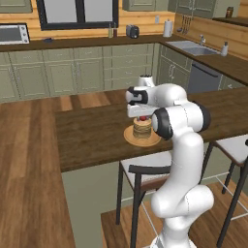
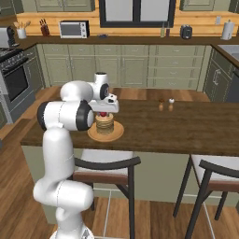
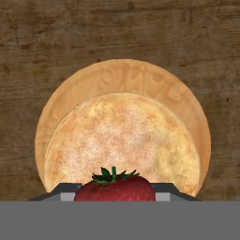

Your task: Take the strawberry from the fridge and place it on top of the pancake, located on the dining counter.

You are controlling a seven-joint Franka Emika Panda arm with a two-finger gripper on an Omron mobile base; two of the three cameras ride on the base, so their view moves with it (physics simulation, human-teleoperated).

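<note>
strawberry (image 3: 115, 187): 1, red with green leaves
pancake (image 3: 121, 140) stack: 1
plate (image 3: 187, 112): 1, round, tan
dining counter (image 2: 186, 128): 1, dark wood
shakers (image 2: 166, 104) on that counter: 2, side by side
stools (image 2: 105, 165): 2 in the right base view
microwave (image 2: 74, 29): 1
toaster (image 2: 186, 31): 1
paper towel roll (image 2: 227, 30): 1
sink (image 1: 193, 47): 1
stove (image 2: 14, 74): 1
knife block (image 2: 45, 29): 1
window (image 2: 135, 11): 1

The white arm bends over the dining counter (image 2: 196, 128), its gripper (image 2: 102, 113) poised right above the pancake (image 2: 105, 123) stack with the strawberry (image 2: 102, 114) pinched between its jaws. The tan plate (image 2: 116, 133) sits near the counter's front edge, toward its left end. Two small shakers (image 2: 166, 105) stand by the far edge.
</note>
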